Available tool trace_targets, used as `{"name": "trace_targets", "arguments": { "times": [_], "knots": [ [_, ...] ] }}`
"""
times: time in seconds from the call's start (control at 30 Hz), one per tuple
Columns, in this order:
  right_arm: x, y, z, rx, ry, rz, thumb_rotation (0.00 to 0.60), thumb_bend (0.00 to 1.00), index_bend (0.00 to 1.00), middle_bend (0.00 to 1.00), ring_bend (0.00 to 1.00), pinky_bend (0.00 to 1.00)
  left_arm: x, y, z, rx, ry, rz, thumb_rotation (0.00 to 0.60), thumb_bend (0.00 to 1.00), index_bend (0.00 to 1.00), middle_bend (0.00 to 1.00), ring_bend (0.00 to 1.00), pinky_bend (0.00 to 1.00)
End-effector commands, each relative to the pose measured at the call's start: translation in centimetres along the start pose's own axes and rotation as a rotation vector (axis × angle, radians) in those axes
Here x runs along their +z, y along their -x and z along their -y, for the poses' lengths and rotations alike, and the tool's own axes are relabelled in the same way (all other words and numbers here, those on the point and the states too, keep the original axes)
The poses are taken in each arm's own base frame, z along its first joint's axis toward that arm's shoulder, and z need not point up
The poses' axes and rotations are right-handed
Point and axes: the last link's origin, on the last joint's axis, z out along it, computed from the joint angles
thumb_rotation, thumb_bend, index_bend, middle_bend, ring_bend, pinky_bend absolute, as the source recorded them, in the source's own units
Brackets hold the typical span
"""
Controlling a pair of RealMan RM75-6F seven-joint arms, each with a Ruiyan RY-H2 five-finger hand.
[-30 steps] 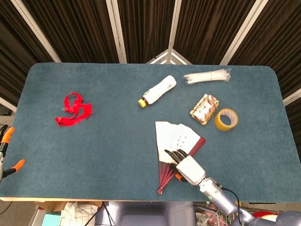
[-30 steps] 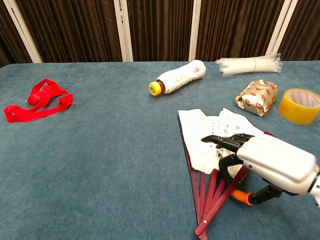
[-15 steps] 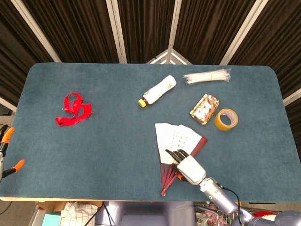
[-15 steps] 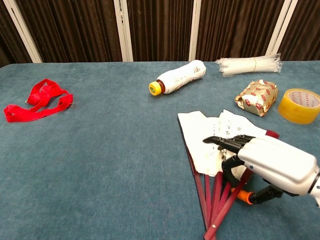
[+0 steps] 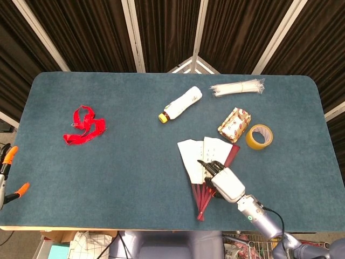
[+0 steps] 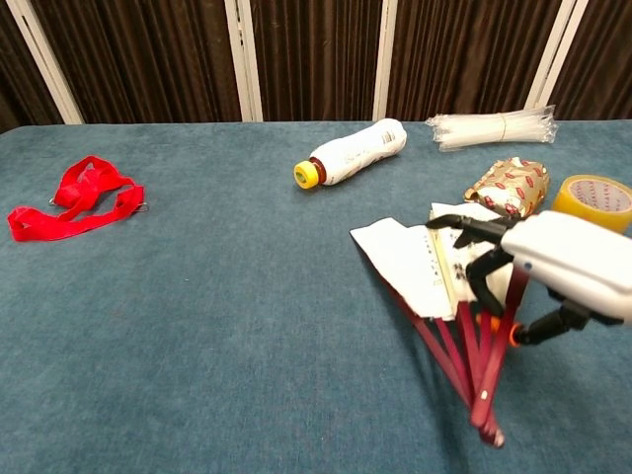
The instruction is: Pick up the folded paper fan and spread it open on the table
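A: Two hands in view, the right hand's fingers clamped on the paper fan (image 6: 425,265).
B: Fan where?
A: Part-spread, lifted off the worktop (image 5: 124,156) at near-right, w/ red ribs (image 6: 472,360) hanging down. Just beyond: wrapped packet (image 5: 234,124), tape roll (image 5: 259,136).

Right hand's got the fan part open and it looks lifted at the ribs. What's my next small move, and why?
Probably lift the right hand higher so the paper fan comes up off the table. In the chest view the red ribs hang bunched and tilted, and only part of the white leaf is spread. The wrapped packet and tape roll sit close behind, so later spread toward the bare left side.
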Motion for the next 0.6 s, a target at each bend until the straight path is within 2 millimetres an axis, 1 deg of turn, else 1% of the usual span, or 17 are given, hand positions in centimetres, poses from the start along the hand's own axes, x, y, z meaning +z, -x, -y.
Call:
{"name": "trace_targets", "arguments": {
  "times": [0.03, 0.2, 0.4, 0.6],
  "knots": [
    [1.3, -2.9, -1.0, 0.055, 0.023, -0.002, 0.600, 0.42, 0.73, 0.10, 0.22, 0.22, 0.0, 0.0, 0.0, 0.000, 0.001, 0.000, 0.600, 0.17, 0.00, 0.02, 0.00, 0.06],
    [2.8, -6.2, -1.5, 0.076, 0.034, -0.020, 0.600, 0.43, 0.73, 0.10, 0.22, 0.22, 0.0, 0.0, 0.0, -0.001, 0.000, -0.001, 0.600, 0.16, 0.00, 0.02, 0.00, 0.06],
    [4.3, -10.0, -1.6, 0.194, 0.063, -0.032, 0.600, 0.43, 0.73, 0.10, 0.22, 0.22, 0.0, 0.0, 0.0, -0.001, 0.004, 0.001, 0.600, 0.16, 0.00, 0.02, 0.00, 0.06],
    [5.6, -12.2, -2.4, 0.198, 0.087, -0.026, 0.600, 0.43, 0.73, 0.11, 0.22, 0.22, 0.0, 0.1, -0.2, 0.000, 0.013, 0.001, 0.600, 0.16, 0.00, 0.02, 0.00, 0.06]
  ]
}}
